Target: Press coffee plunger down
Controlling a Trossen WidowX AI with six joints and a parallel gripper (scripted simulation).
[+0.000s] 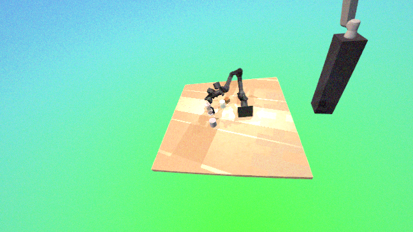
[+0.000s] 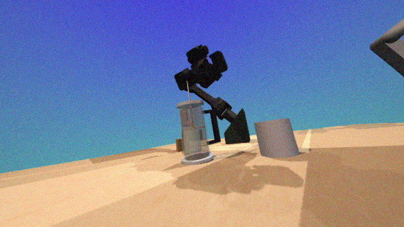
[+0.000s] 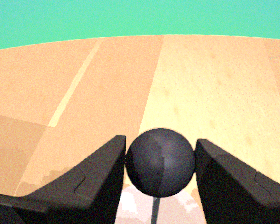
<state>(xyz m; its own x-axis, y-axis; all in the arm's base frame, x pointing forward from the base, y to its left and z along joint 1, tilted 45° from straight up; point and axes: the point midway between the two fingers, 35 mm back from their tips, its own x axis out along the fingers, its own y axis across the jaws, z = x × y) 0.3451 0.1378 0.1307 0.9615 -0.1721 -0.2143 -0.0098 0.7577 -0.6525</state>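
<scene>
Plunger knob (image 3: 160,161) sits btwn both fingers, gripper (image 3: 160,165) clamped on it, rod (image 2: 188,91) still raised above upright glass press (image 2: 193,133) on wood table (image 2: 218,198), grey cup (image 2: 275,138) nearby.

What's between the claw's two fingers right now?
The plunger's dark round knob sits between the claw's fingers, touching both, with its thin rod running down to the press below. The wrist view shows this best.
</scene>
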